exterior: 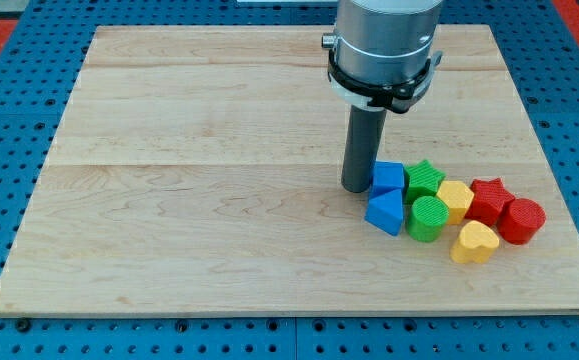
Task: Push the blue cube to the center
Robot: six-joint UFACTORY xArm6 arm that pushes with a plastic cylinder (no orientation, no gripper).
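Note:
The blue cube [389, 177] sits right of the board's middle, at the left end of a cluster of blocks. My tip [356, 187] is on the board just left of the blue cube, touching or nearly touching its left side. A blue triangular block [385, 212] lies directly below the cube. A green star [426, 179] is against the cube's right side.
The cluster continues to the view's right: a green cylinder [428, 218], a yellow hexagon block [456, 199], a yellow heart [474, 242], a red star [488, 197] and a red cylinder [520, 221]. The wooden board [189, 200] lies on a blue pegboard.

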